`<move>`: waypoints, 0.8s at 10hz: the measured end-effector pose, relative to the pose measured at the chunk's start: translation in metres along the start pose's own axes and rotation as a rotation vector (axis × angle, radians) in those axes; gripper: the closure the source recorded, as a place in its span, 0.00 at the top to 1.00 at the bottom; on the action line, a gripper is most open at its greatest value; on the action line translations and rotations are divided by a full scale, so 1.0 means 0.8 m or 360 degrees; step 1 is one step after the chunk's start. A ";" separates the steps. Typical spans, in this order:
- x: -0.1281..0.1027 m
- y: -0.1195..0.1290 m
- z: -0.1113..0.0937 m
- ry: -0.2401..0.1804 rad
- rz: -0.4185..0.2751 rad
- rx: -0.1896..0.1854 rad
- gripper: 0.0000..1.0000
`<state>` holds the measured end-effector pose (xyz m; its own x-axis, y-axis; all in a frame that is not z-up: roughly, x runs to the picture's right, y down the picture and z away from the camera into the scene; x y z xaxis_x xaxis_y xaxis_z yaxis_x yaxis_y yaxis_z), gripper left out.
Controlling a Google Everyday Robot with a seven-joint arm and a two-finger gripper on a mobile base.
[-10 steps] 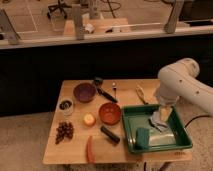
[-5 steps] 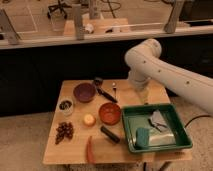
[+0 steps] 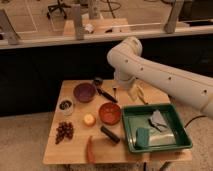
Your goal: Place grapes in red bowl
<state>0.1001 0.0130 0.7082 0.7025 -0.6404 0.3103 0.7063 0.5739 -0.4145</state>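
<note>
One arm is all I have, and it reaches in from the right, bends high above the far edge of the wooden table (image 3: 52, 152) and drops down to my gripper (image 3: 116, 90). The gripper hangs over the far middle of the table, to the right of the purple bowl (image 3: 84, 92) and farther back than the red bowl (image 3: 109, 113). A black-handled utensil (image 3: 106, 94) lies just to its left. My fingers are spread wide and have hold of nothing. The grapes (image 3: 64, 131) lie on the bare wood near the left edge, toward the near side, well apart from my gripper and outside any bowl. The red bowl sits near the middle of the table, to the right of the grapes, and I see nothing inside it. Between the two rests a small yellow-orange round thing (image 3: 89, 119), just beside the bowl's left rim. A small dish with dark contents (image 3: 65, 105) stands beyond the grapes. A black cylinder (image 3: 110, 134) lies on the near side of the red bowl, and a long reddish object (image 3: 90, 149) lies by the near edge. On the right sits a green tray (image 3: 131, 146) holding a grey-blue cloth (image 3: 158, 120) and a green sponge (image 3: 142, 137).
</note>
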 end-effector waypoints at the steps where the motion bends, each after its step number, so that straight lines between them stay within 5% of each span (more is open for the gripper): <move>1: -0.002 -0.003 0.000 -0.0001 -0.0006 0.0003 0.80; 4: -0.001 -0.003 -0.001 0.0003 -0.0033 0.0007 0.80; 8: -0.045 -0.063 -0.007 -0.0034 -0.0497 0.0104 0.80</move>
<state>0.0382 0.0041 0.7129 0.4522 -0.7803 0.4321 0.8916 0.3833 -0.2409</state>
